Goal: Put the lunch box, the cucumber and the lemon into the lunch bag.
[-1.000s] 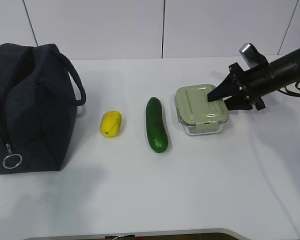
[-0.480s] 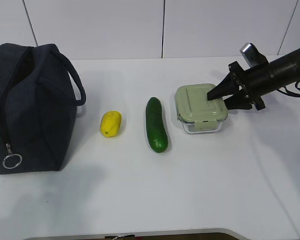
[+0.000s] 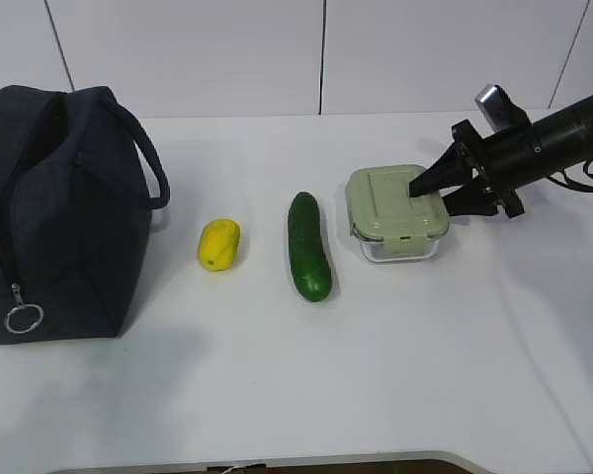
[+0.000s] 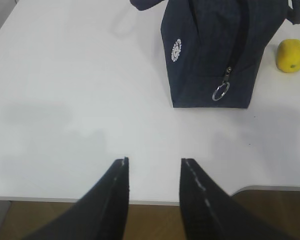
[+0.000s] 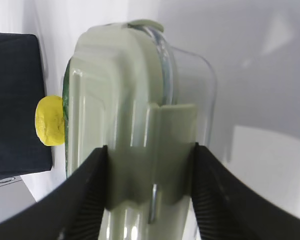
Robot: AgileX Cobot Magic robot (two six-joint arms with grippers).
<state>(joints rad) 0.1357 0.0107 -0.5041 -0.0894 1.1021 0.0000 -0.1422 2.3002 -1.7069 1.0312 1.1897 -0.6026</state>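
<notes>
The lunch box (image 3: 387,209) with its sage-green lid sits right of centre on the white table. My right gripper (image 3: 433,197) grips its right edge, one finger on the lid and one under its rim; in the right wrist view the fingers (image 5: 90,180) clamp the lid clip of the lunch box (image 5: 125,90). The cucumber (image 3: 309,247) lies left of the box, with the lemon (image 3: 218,244) further left. The navy lunch bag (image 3: 64,217) stands at the far left, unzipped. My left gripper (image 4: 152,161) is open and empty over the table's near edge, facing the bag (image 4: 215,50).
The bag's metal ring pull (image 3: 25,318) hangs at its front lower corner, also seen in the left wrist view (image 4: 220,92). The lemon (image 4: 290,55) lies beside the bag. A white wall stands behind the table (image 3: 277,395).
The lunch box has shifted slightly up and away in the right gripper's hold. The bag, lemon and cucumber have not moved.
</notes>
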